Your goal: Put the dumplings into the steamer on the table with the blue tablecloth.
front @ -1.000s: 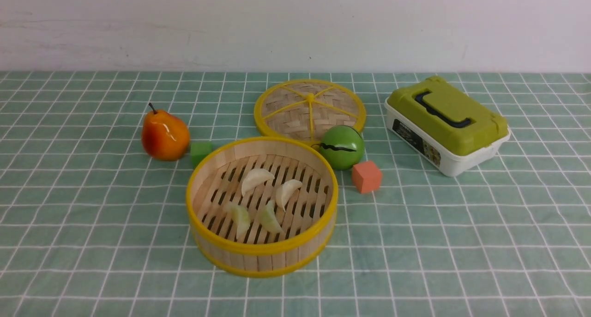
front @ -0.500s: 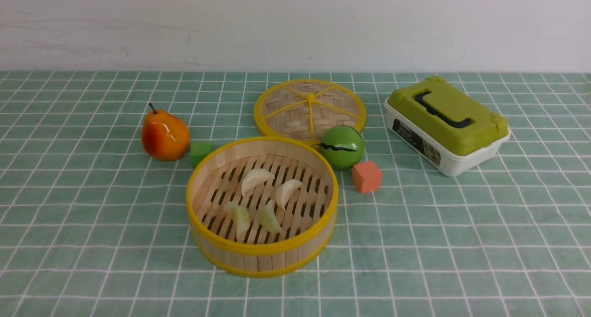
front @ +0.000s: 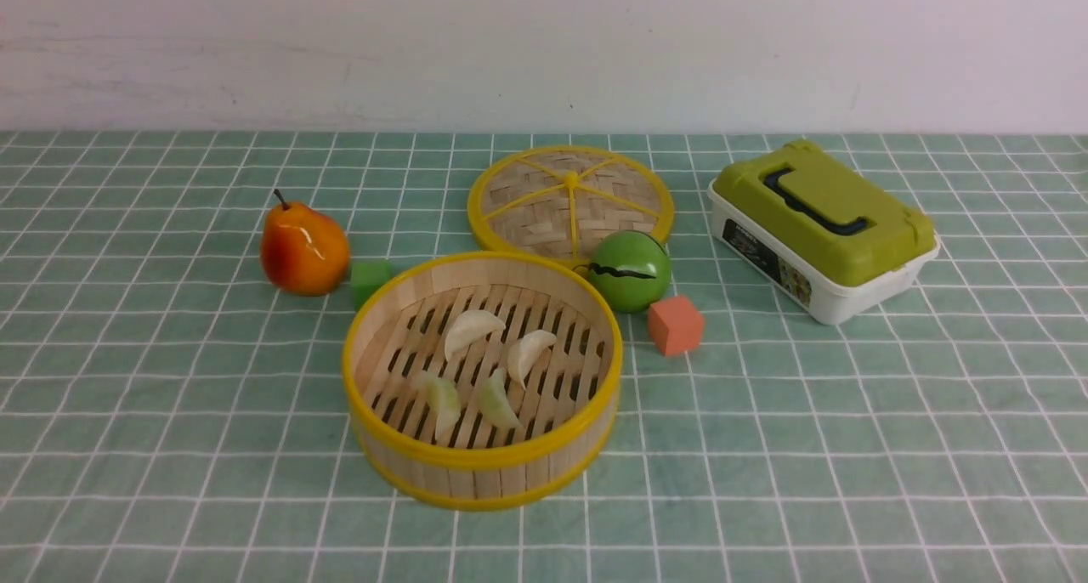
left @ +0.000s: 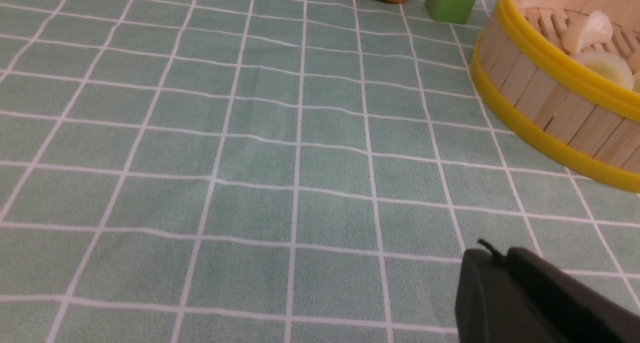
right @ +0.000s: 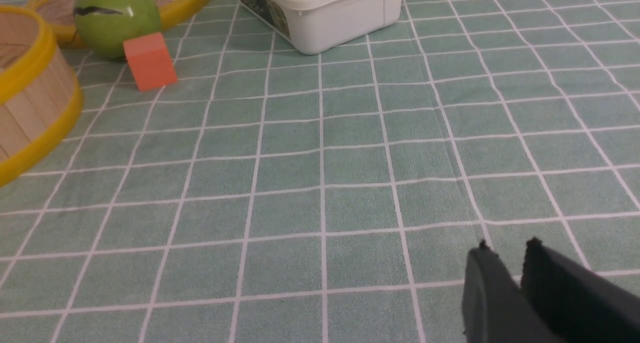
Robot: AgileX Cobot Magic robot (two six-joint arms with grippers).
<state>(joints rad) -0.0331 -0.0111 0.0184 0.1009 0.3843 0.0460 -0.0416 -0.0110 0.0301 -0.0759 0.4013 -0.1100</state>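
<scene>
The steamer [front: 481, 457] stands at the middle of the table with the blue tablecloth [front: 850, 413]. Several dumplings lie on its slatted floor, among them two cream ones [front: 472, 328] [front: 529, 352] and a greenish one [front: 442, 399]. Neither gripper shows in the front view. In the left wrist view my left gripper [left: 500, 255] is shut and empty over bare cloth, well apart from the steamer [left: 545, 108] and the dumplings [left: 587, 30] in it. In the right wrist view my right gripper [right: 507, 248] is slightly open, empty, far from the steamer [right: 30, 108].
A pear [front: 303, 247] and a green cube [front: 370, 279] sit left of the steamer. Behind it lie the woven lid [front: 569, 199], a green ball [front: 629, 270] and an orange cube [front: 675, 325]. A green-lidded white box [front: 823, 226] stands at the back right.
</scene>
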